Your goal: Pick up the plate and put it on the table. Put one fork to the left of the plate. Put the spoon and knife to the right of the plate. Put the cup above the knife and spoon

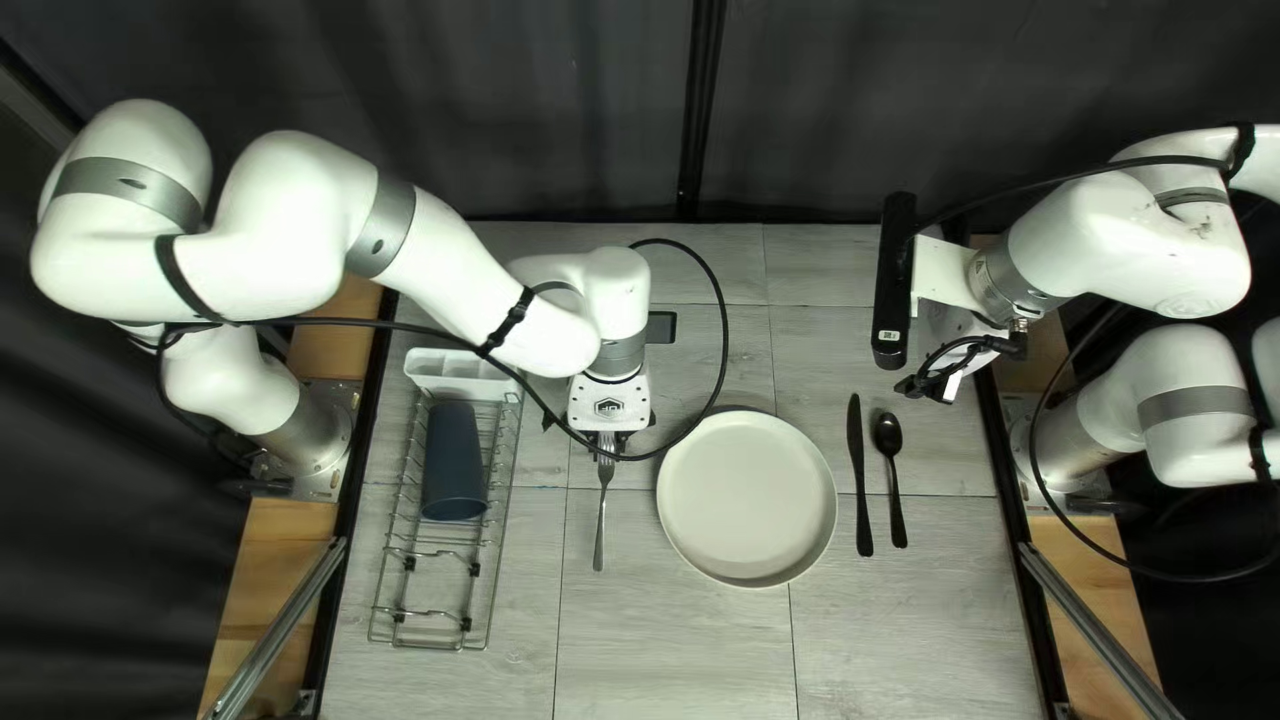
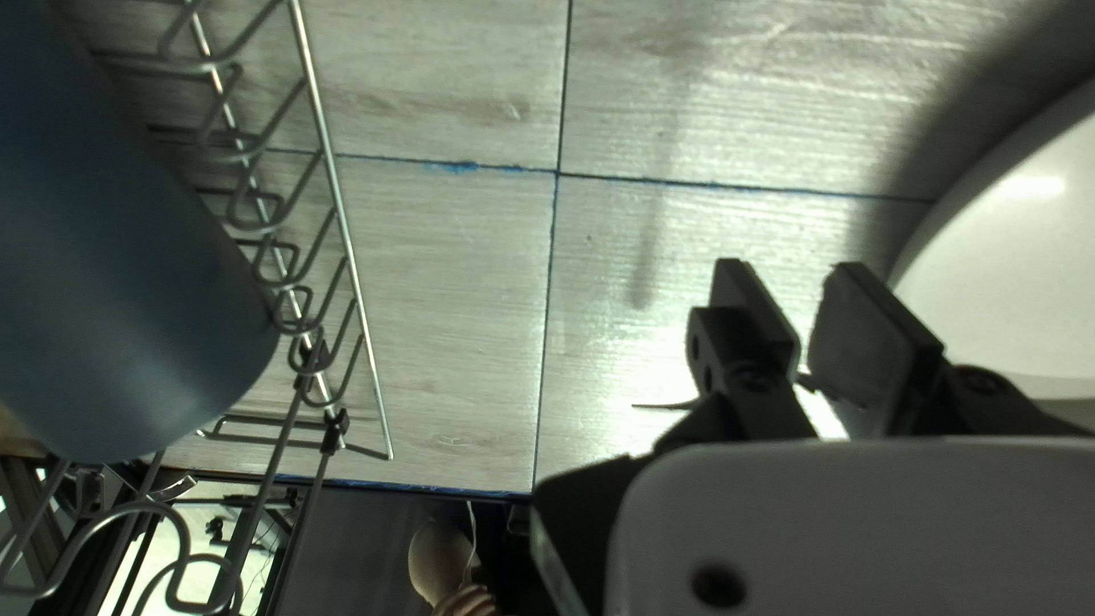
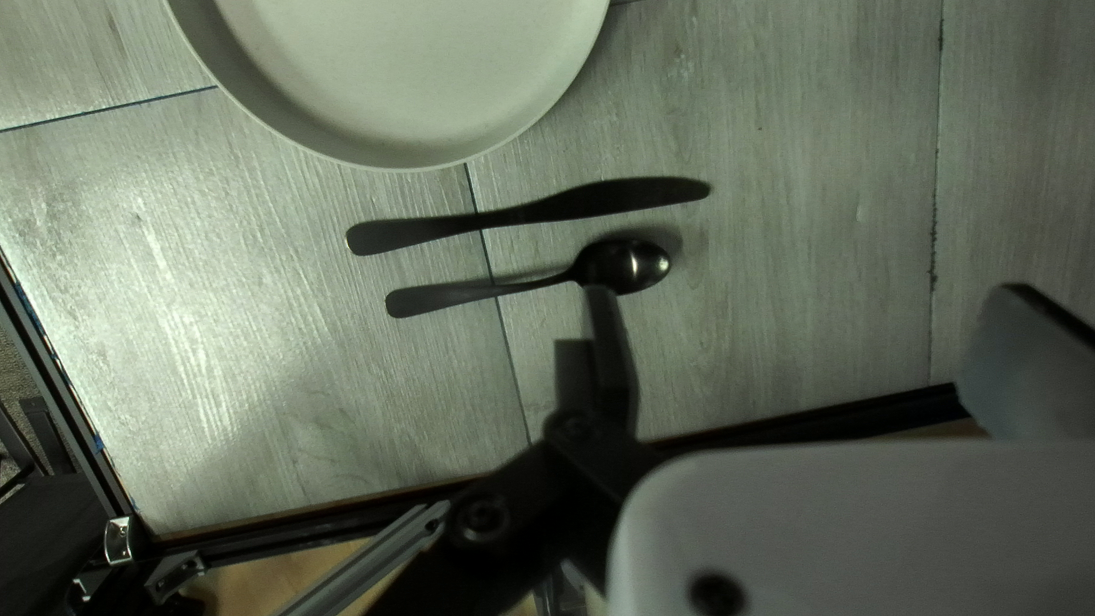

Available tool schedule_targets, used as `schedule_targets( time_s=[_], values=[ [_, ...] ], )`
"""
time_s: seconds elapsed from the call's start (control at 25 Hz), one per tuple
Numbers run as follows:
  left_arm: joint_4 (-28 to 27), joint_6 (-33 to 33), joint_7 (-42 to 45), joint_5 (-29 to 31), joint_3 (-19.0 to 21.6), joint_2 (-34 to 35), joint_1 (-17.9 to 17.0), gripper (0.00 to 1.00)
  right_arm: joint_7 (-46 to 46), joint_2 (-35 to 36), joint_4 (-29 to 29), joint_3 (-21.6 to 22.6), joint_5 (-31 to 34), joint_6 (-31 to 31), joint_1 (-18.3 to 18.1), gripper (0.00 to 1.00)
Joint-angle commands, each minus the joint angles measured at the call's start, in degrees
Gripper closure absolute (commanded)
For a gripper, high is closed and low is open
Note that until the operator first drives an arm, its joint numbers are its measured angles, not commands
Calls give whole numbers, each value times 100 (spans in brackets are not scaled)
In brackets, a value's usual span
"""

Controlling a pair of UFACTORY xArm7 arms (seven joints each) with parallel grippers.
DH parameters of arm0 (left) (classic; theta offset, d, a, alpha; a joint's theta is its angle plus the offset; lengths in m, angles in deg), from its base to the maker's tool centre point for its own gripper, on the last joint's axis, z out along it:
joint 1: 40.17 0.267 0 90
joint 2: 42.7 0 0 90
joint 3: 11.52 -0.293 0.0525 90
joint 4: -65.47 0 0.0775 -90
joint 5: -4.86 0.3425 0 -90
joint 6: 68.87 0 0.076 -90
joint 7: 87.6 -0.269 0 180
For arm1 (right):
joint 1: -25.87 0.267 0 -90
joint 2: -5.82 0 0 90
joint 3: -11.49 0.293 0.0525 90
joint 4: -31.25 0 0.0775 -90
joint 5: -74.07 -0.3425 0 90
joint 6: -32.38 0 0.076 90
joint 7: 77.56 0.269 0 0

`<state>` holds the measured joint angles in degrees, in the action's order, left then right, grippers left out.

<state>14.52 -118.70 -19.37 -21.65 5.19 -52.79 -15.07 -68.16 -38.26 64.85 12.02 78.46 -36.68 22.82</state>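
Observation:
My left gripper is over the fork, left of the plate. In the left wrist view my left gripper has its fingers close together on the fork; a thin piece shows beside one finger, and a faint shadow streaks the table. My right gripper is raised at the table's right side; in its wrist view the gripper stands wide open and empty, one finger overlapping the spoon's bowl edge. The knife lies between plate and spoon. The blue cup lies in the rack.
The wire dish rack with a white holder stands along the table's left side. A small dark object lies behind my left wrist. A person's hand shows beyond the table edge.

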Motion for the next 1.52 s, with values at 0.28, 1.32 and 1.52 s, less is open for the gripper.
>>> schedule_targets(
  time_s=[0.28, 1.32, 1.52],
  values=[
    [79, 154, -622, -291, -47, -204, 209, 100, 0, 0, 0, 0, 0, 0, 0, 0],
    [772, -115, -496, 117, -70, 2087, 538, 0, 0, 0, 0, 0, 0, 0, 0, 0],
    [763, -185, -428, 170, -40, 2226, 536, 0, 0, 0, 0, 0, 0, 0, 0, 0]
  ],
)
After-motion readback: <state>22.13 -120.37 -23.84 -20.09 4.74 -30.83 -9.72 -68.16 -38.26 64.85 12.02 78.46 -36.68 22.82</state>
